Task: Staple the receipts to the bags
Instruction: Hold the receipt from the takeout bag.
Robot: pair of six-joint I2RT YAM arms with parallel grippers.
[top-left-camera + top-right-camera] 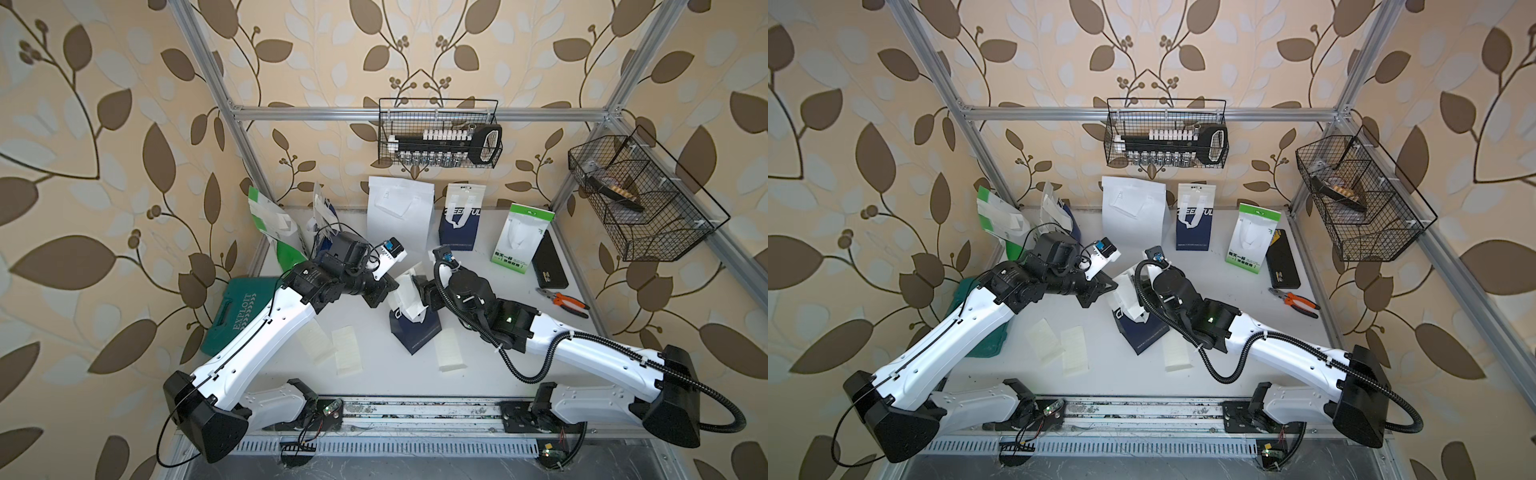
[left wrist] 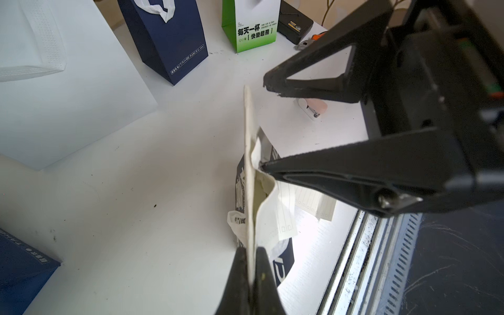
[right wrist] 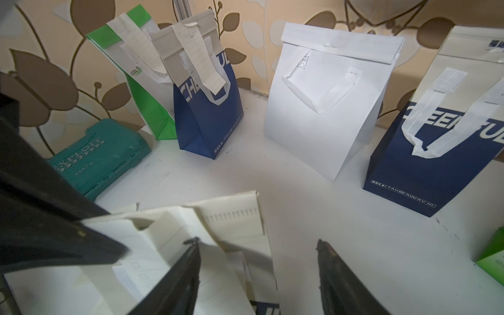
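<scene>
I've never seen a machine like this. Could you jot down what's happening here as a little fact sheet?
Left end effector: shut on the folded top of the navy bag
Right end effector: open, beside that bag
Receipt: hanging against the bag's top
Loose receipts: three lying flat on the table
Stapler: lying on the table, unheld

Two overhead views; close wrist views share bags (image 3: 313, 136).

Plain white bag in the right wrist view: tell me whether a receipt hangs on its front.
No: the plain white bag carries only its own handle below the folded top, no paper slip.
</scene>
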